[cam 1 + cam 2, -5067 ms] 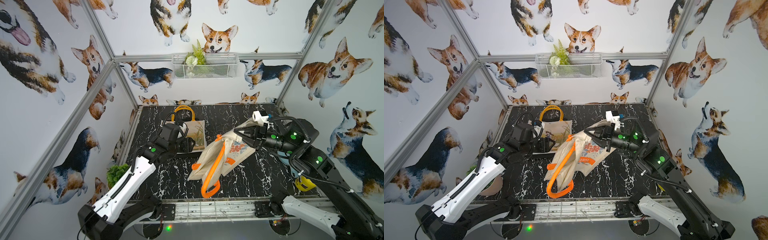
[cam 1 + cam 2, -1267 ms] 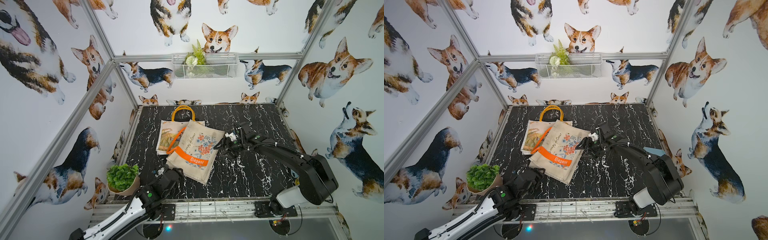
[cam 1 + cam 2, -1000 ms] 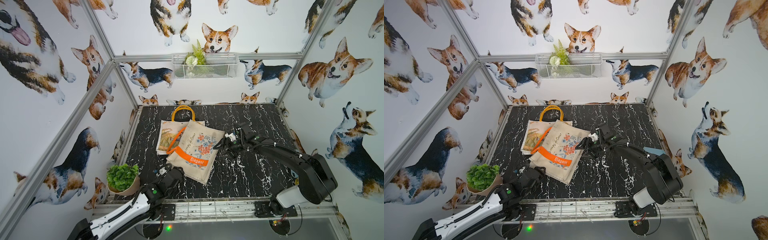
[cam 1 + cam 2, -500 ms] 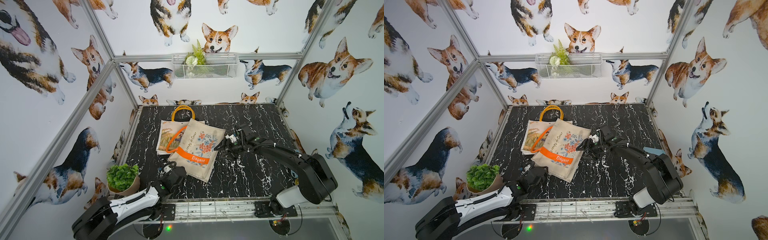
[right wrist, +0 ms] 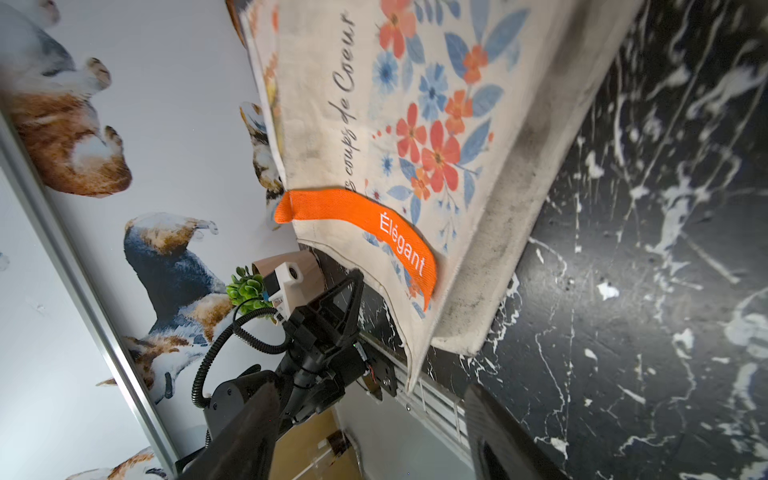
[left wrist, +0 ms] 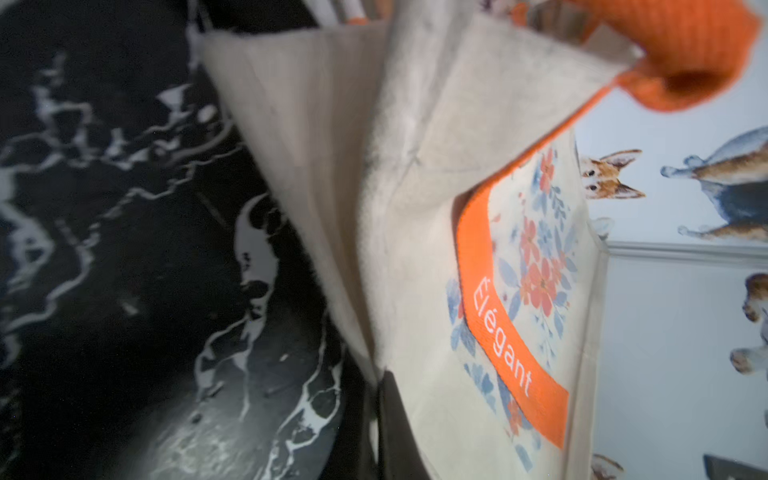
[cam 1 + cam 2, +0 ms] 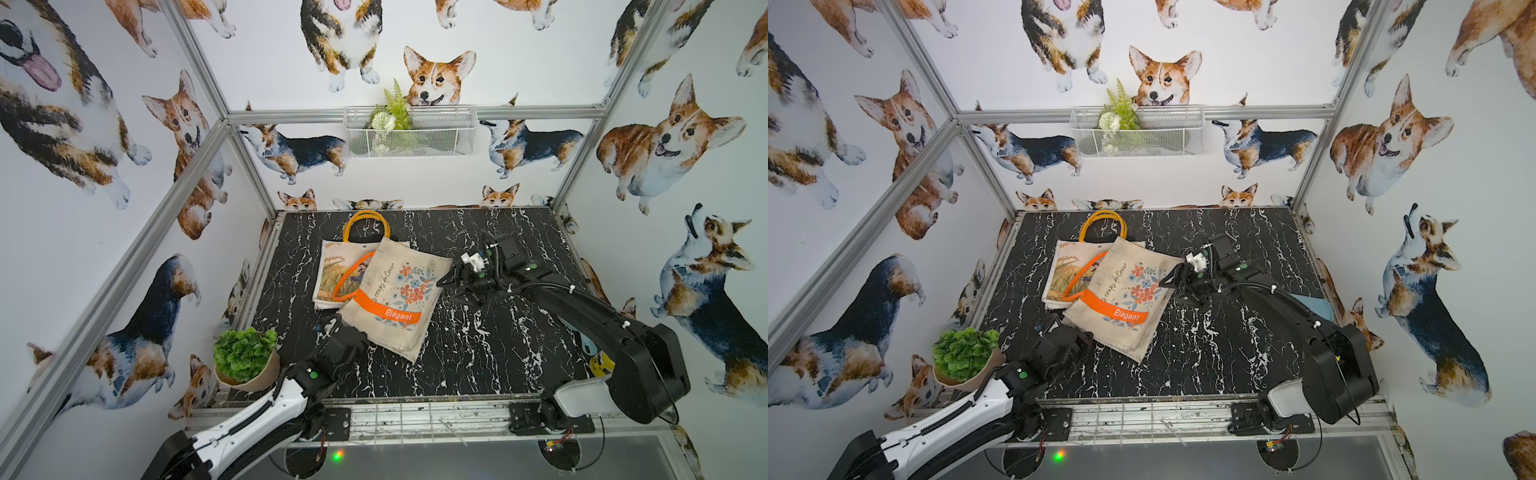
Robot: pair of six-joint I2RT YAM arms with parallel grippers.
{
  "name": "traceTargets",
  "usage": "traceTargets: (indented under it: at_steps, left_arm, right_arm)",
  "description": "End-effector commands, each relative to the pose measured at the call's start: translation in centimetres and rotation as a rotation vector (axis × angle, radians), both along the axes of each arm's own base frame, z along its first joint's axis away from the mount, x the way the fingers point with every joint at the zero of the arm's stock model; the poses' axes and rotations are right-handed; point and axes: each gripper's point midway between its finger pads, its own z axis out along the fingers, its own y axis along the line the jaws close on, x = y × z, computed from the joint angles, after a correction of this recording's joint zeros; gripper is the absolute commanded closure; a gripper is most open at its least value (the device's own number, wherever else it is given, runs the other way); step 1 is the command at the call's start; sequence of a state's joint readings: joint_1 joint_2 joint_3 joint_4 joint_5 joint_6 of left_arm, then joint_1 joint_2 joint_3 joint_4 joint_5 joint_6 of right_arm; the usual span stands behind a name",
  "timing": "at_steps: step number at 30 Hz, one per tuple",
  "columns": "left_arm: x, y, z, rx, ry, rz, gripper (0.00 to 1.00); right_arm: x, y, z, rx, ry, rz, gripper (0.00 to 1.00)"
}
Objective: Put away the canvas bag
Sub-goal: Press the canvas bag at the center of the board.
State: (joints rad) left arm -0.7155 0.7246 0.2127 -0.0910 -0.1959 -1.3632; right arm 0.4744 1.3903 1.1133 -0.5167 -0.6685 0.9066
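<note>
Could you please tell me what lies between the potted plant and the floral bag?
The left tool, shut on a corner of the floral bag; both top views show it.

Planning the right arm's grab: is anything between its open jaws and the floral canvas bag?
Nothing visible. The right gripper sits open just off the right edge of the floral canvas bag, with only bare marble tabletop between them. The left gripper is shut on the bag's opposite near corner, clear of that path.
</note>
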Motion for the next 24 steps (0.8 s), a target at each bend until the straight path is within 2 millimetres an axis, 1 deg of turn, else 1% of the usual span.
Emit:
traceTargets:
  at_steps: [1,2,4,7,9,11,14,16,21,23,24]
  left_arm:
    - [0.0,-5.5,4.6,0.011,-0.097,-0.403,1.00]
    - [-0.2,-6.7,5.4,0.010,-0.097,-0.482,1.00]
    - [-0.9,-9.8,6.8,-0.019,-0.087,-0.674,1.00]
    - [-2.3,-13.6,8.5,-0.091,-0.085,-0.897,1.00]
    - [-3.3,-15.4,9.5,-0.144,-0.098,-1.015,1.00]
    - [-4.0,-16.6,10.3,-0.186,-0.101,-1.104,1.00]
    - [-5.3,-17.6,11.1,-0.236,-0.102,-1.212,1.00]
    - [-6.2,-17.9,11.1,-0.249,-0.091,-1.269,1.00]
    - [-10.5,-19.2,12.1,-0.309,-0.094,-1.460,1.00]
    - [-11.3,-19.2,11.4,-0.281,-0.065,-1.486,1.00]
    - [-11.4,-18.9,10.6,-0.251,-0.040,-1.486,1.00]
  right_arm:
    - [0.0,-5.7,0.6,-0.275,-0.067,0.009,0.24]
    - [0.2,-6.7,1.0,-0.302,-0.077,0.007,0.23]
    - [1.0,-8.7,1.8,-0.343,-0.096,-0.016,0.22]
    - [1.9,-11.1,2.2,-0.363,-0.108,-0.062,0.20]
    - [2.2,-12.5,2.2,-0.377,-0.112,-0.100,0.20]
    - [2.3,-13.1,2.2,-0.390,-0.124,-0.113,0.20]
    - [2.0,-13.4,1.6,-0.410,-0.107,-0.098,0.20]
    - [1.7,-13.3,1.0,-0.413,-0.085,-0.073,0.20]
    - [1.5,-14.2,0.2,-0.473,-0.087,-0.063,0.19]
    - [1.4,-14.3,-0.1,-0.485,-0.084,-0.057,0.19]
    - [1.3,-14.4,-0.5,-0.488,-0.072,-0.051,0.19]
